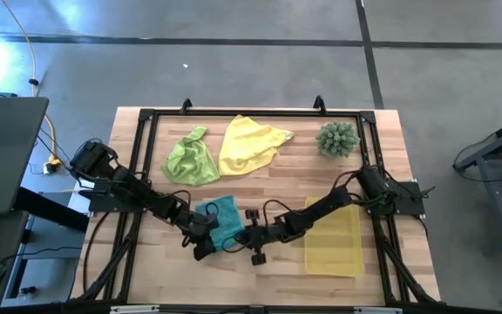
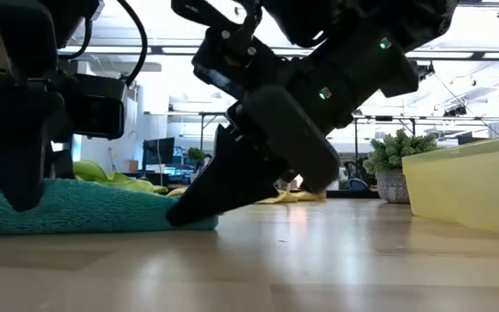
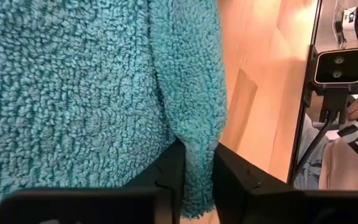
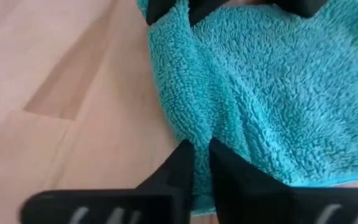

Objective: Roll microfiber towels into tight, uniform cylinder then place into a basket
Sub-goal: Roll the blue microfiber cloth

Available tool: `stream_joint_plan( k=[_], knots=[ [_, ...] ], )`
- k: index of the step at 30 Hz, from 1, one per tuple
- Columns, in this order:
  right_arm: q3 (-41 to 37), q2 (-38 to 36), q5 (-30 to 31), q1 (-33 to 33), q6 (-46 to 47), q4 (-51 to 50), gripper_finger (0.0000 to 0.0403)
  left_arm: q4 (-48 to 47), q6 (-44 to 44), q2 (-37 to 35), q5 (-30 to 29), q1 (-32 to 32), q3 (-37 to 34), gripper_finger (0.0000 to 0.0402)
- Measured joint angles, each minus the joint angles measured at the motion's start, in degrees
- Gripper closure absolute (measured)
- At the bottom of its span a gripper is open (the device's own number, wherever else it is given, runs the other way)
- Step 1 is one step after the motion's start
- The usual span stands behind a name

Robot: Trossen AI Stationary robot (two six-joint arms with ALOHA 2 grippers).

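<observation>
The teal towel (image 1: 220, 218) lies flat on the table near its front edge, and also shows in the low view (image 2: 85, 208). My left gripper (image 1: 204, 239) is shut on the towel's near left part. My right gripper (image 1: 240, 235) is shut on its near right edge. The yellow towel (image 1: 249, 144) and the lime green towel (image 1: 190, 159) lie crumpled at the table's far side. The yellow basket (image 1: 334, 237) stands at the near right and holds nothing. My left gripper pinches a raised ridge of the teal towel (image 3: 194, 149) between its two fingers (image 3: 169, 180), which lie low over the table. One layer or several, I cannot tell. The towel rests on the table. My right gripper pinches the teal towel's edge (image 4: 197, 140) between its two fingers (image 4: 229, 177), slanting down from the table's right side (image 2: 199, 201). The rest of the towel lies flat on the table.
A spiky green plant (image 1: 336, 139) in a small pot stands at the far right. A black frame (image 1: 146, 118) runs around the table's edge. Bare wood lies between the teal towel and the two far towels.
</observation>
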Motion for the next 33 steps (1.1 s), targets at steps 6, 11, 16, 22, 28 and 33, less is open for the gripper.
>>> stream_joint_plan(
  k=[6,11,16,22,28,33],
  knots=[
    [-0.06,0.02,-10.27,-1.97,6.91,0.68,0.0393,-5.27,3.33,-3.82,3.40,0.63,-0.17,0.0297],
    [-0.19,0.20,-22.62,-4.85,16.04,2.03,0.0399,-13.93,8.10,-9.06,4.55,1.05,-0.20,0.0283],
    [-0.23,0.21,-30.65,-7.65,27.44,3.30,0.0399,-18.84,14.02,-14.69,2.81,0.79,-0.13,0.0280],
    [-0.16,0.11,-36.37,-10.55,40.15,4.14,0.0399,-15.12,22.04,-20.31,-6.14,-3.35,-0.02,0.0280],
    [-0.16,0.11,-37.26,-11.87,43.95,3.69,0.0399,-13.92,26.73,-20.17,-21.20,-9.08,0.07,0.0275],
    [-0.16,0.04,-34.89,-11.75,43.81,2.17,0.0399,-13.21,26.59,-18.28,-25.66,-11.62,0.11,0.0255]
  ],
)
